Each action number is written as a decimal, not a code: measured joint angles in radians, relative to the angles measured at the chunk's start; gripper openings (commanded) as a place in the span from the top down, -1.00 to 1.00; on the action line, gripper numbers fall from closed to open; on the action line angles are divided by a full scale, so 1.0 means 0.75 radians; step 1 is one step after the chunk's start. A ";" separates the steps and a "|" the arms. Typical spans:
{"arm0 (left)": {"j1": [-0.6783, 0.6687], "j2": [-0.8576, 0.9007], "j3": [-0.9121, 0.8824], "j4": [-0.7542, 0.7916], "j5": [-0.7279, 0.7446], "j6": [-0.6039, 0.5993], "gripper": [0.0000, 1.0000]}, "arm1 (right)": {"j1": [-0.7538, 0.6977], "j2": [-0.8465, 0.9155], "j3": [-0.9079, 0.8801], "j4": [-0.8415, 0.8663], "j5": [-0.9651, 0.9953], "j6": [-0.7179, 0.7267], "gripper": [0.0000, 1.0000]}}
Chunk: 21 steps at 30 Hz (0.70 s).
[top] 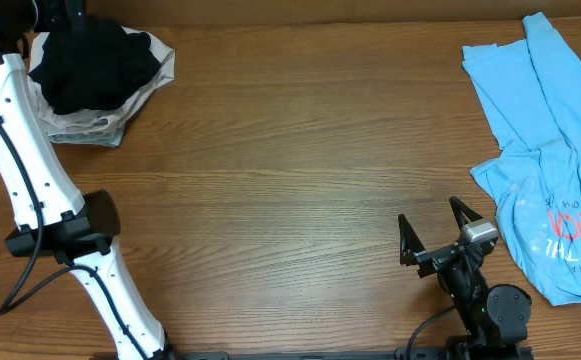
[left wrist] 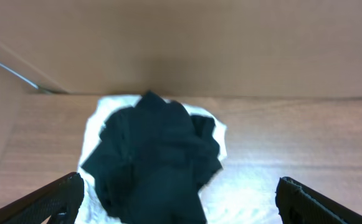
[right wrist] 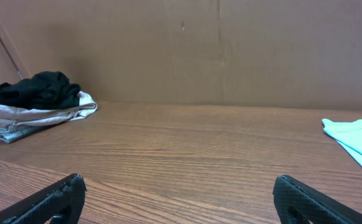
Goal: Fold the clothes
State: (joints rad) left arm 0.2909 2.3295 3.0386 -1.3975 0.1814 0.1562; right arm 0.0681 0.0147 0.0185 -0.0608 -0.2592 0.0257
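Wood-grain tabletop (top: 300, 150) with a plain brown wall (right wrist: 181, 50) behind it, and honestly we're partway through the folding.

Our left gripper (left wrist: 181, 202) has its fingers spread wide with nothing between them. It hovers right over the black garment (left wrist: 152, 158), which sits straight ahead of it and a bit below. That one is a crumpled heap on top of some pale cloth (left wrist: 100, 121); we can't tell what the pale thing is.

Our right gripper (top: 432, 225) is gaping apart and empty too, sitting low near the table edge. The light-blue tee (top: 560, 150) with the red print lies just off to its right, close but not touching. It's spread out but rumpled and bunched, no tidy fold in it anywhere. From that gripper the black heap is way off to the left and ahead.

So as we read it: some items already folded and stacked under the black heap, nothing in our grippers right now. There's still more to do, meaning grab, flatten out and fold both pieces.
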 measured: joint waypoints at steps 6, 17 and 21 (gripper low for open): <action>-0.083 -0.255 -0.444 0.006 -0.006 0.000 -0.99 | 0.000 0.000 0.000 -0.001 0.001 0.000 -1.00; -0.323 -0.982 -1.217 0.006 -0.030 0.001 -1.00 | 0.000 0.000 0.000 -0.001 0.001 0.000 -1.00; -0.334 -1.203 -1.538 0.030 -0.060 0.001 -1.00 | 0.000 0.000 0.000 -0.003 0.001 0.000 -1.00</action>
State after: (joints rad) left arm 0.0406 1.4273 1.8854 -1.3750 0.1364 0.1566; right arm 0.0681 0.0147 0.0185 -0.0631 -0.2588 0.0257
